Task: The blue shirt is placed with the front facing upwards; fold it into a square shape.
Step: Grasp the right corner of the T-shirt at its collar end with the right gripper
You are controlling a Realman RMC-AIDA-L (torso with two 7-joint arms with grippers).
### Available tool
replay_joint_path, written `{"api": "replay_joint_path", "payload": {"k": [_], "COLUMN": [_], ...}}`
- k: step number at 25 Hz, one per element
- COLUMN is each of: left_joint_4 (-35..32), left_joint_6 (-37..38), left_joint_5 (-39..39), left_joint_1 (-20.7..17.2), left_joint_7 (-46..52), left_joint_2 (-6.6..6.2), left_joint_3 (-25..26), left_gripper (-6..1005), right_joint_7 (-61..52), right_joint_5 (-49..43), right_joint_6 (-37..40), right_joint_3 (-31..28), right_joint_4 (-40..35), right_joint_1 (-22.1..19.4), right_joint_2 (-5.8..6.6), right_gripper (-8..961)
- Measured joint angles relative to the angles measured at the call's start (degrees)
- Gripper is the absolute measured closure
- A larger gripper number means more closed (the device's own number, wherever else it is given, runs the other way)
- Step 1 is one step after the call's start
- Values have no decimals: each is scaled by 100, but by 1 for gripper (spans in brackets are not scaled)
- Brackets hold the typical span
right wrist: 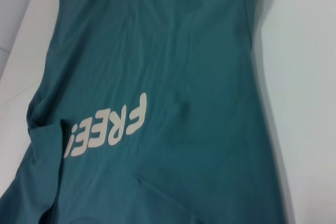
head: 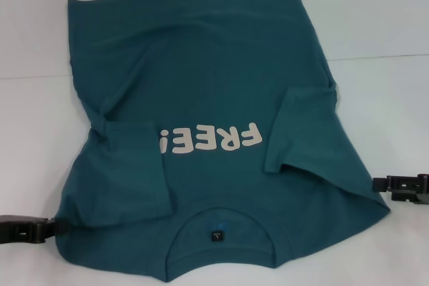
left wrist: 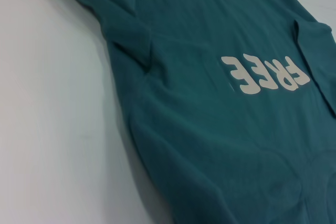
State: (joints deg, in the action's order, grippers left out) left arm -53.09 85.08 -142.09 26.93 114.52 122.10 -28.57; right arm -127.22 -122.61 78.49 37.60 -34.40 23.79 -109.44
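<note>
Blue shirt (head: 221, 98) lies front-up on the white desk (head: 375, 25), collar end nearest the robot, hem at the far side. White "FREE!" lettering (head: 209, 140) reads upside down in the head view. Small dark tag (head: 216, 235) sits inside the round neck.

Both short sleeves are folded inward onto the body — left sleeve (head: 134, 165) lies flat over the chest, its edge just covering the "!" end of the print; right sleeve (head: 301, 132) is folded in beside the "F" end, a bit rumpled. Some creasing where each sleeve fold meets the side seams. Body of the shirt is otherwise spread out, not folded lengthwise.

Left claw (head: 47, 228) is at the shirt's left shoulder corner, low on the desk, tip right at the fabric edge. Right claw (head: 383, 183) is at the right shoulder corner, likewise touching or just beside the edge. Cannot tell for either whether it is clenched on cloth or released — the fingers are not resolvable.

Wrist views show only the shirt and desk: left wrist sees the lettering (left wrist: 265, 74), right wrist sees it too (right wrist: 107, 124).
</note>
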Motion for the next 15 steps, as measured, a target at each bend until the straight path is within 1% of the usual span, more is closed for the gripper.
{"api": "replay_joint_path", "payload": {"k": [15], "left_joint_4": [21], "left_joint_6": [-14], "left_joint_5": [17], "left_joint_1": [31], "left_joint_7": [0], "left_joint_2": [6], "left_joint_3": [0], "left_gripper": [997], "right_joint_7": [-53], "right_joint_5": [-175], "right_joint_6": [44], "right_joint_3": [-28], "right_joint_4": [-41], "right_joint_1": [-22], "right_joint_2": [-49], "right_gripper": [177]}}
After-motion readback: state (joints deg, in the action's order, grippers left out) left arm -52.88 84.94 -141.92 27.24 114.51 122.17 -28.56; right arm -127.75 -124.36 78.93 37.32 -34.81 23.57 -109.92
